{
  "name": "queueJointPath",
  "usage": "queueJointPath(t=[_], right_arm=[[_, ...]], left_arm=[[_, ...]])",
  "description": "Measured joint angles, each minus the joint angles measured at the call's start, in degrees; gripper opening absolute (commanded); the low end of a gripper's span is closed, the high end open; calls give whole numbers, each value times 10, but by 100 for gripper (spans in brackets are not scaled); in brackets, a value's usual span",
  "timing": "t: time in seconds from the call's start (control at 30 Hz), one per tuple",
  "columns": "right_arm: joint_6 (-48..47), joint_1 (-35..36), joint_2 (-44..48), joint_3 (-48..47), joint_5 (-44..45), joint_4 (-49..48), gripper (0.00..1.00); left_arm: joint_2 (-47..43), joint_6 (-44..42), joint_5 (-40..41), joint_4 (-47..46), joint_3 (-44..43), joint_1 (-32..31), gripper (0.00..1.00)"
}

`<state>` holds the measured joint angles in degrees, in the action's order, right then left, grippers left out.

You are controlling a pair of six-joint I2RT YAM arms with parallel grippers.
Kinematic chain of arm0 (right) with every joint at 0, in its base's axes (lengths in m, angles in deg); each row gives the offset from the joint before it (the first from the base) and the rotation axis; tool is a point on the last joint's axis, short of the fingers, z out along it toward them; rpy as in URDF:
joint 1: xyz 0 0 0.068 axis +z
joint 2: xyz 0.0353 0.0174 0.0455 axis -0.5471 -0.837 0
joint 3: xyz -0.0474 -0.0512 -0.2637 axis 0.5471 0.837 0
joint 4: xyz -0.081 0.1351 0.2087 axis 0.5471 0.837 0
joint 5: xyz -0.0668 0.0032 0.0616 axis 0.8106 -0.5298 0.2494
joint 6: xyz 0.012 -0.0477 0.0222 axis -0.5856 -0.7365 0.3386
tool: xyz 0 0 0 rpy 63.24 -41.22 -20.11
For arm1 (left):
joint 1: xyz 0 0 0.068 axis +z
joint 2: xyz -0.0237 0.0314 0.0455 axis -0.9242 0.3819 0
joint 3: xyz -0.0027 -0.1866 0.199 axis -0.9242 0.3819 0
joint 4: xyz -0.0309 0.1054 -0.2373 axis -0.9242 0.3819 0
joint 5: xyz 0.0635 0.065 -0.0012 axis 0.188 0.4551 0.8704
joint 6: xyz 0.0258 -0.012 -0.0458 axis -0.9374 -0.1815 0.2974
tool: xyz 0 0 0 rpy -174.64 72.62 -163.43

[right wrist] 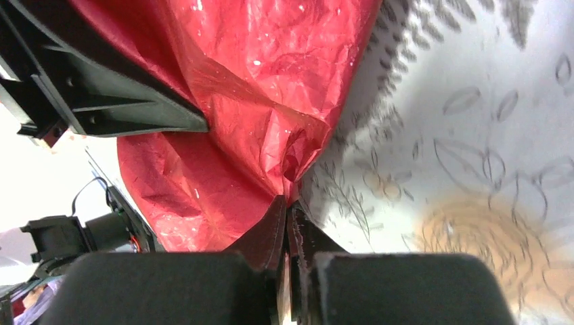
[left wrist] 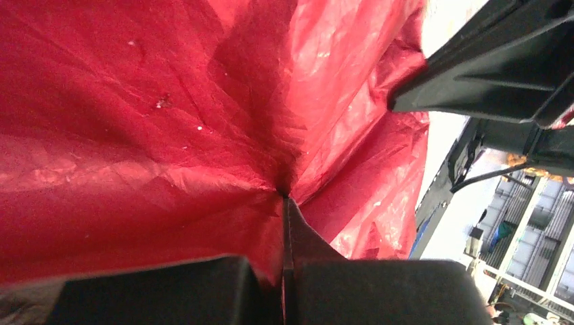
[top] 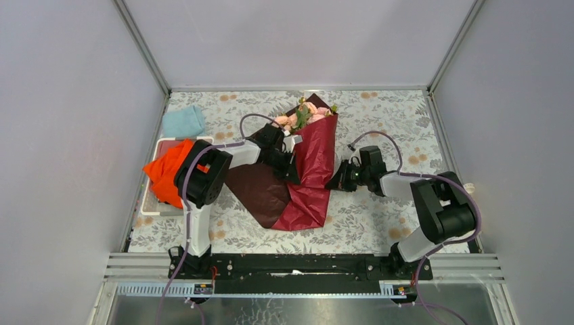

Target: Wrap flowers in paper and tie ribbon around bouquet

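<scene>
Two pinches: my left fingers (left wrist: 306,238) and right fingers (right wrist: 265,235) clamp the paper (top: 315,169); light, limp, tear-prone, I judge; grip folded edges.

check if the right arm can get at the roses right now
Probably not yet: its jaws are shut on the paper edge. The roses lie uncovered at the far end, so the way looks free after release.
</scene>
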<state>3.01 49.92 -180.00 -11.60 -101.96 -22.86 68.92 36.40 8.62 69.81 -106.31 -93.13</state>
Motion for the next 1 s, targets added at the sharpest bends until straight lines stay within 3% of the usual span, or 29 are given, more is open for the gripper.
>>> queueJointPath(t=[0.1, 0.23, 0.47, 0.63, 0.73, 0.87, 1.0], right_arm=[[-21, -1, 38, 16, 21, 48, 42], [-66, -12, 60, -10, 73, 143, 48], [-123, 9, 101, -108, 117, 211, 30], [-116, 136, 80, -114, 47, 159, 15], [-91, 183, 51, -91, 10, 127, 12], [-57, 185, 25, -23, -1, 118, 10], [-51, 182, 5, -14, -1, 134, 10]], left_arm=[[-19, 0, 2, -9, 30, -13, 0], [-24, 13, 0, -12, 50, 0, 0], [-30, 20, 9, -18, 56, 3, 0], [-30, 21, 11, -18, 56, 3, 2], [-30, 21, 12, -18, 56, 3, 10], [-30, 16, 19, -10, 46, 10, 26], [-31, 1, 47, 8, 19, 33, 44]])
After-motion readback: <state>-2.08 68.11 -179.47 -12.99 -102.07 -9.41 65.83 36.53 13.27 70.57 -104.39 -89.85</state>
